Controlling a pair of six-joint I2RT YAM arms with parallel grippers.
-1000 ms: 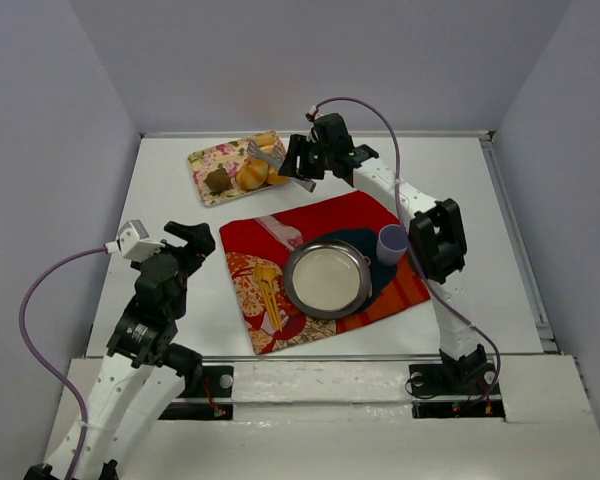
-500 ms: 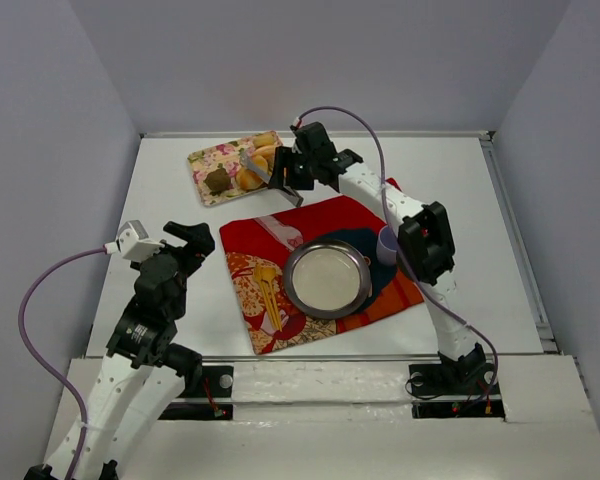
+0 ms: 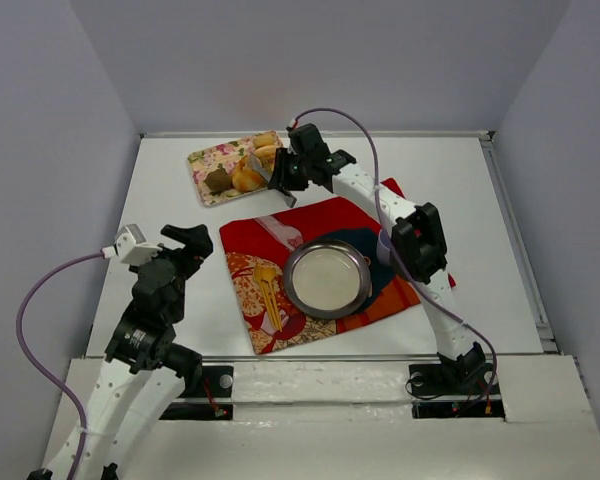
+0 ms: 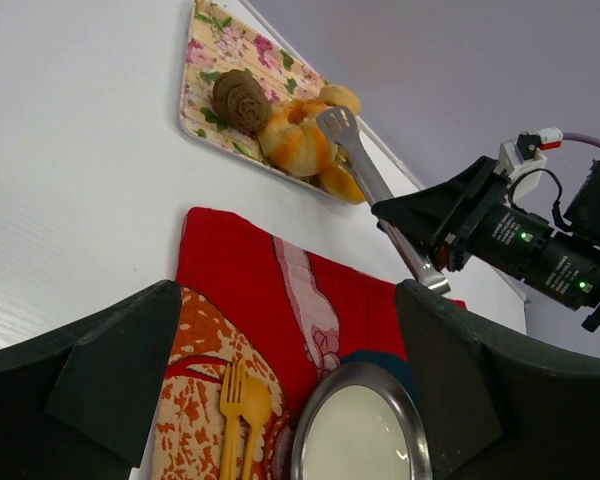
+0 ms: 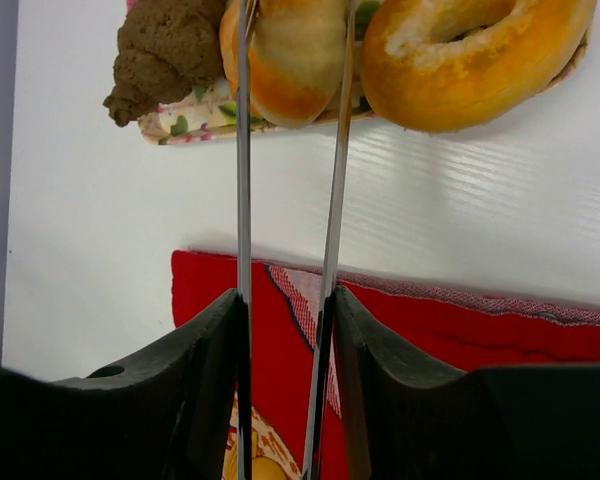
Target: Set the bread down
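Observation:
A floral tray (image 3: pixel 208 158) at the back left holds a dark brown bun (image 3: pixel 218 180), a golden roll (image 3: pixel 248 179) and a ring-shaped bread (image 3: pixel 266 150). My right gripper (image 3: pixel 286 170) is shut on metal tongs (image 3: pixel 265 170). In the right wrist view the two tong arms (image 5: pixel 243 150) straddle the golden roll (image 5: pixel 295 50), with the ring bread (image 5: pixel 470 45) to the right and the brown bun (image 5: pixel 165 50) to the left. My left gripper (image 3: pixel 185 243) is open and empty at the front left, also seen in its wrist view (image 4: pixel 285 390).
A red patterned cloth (image 3: pixel 270 235) carries a steel plate (image 3: pixel 327 277), a yellow fork and spoon (image 3: pixel 268 295), and a purple cup (image 3: pixel 384 246) partly hidden behind the right arm. Side walls bound the white table.
My right arm has swung left towards the tray, bringing the tongs over the golden roll. The left arm has barely moved.

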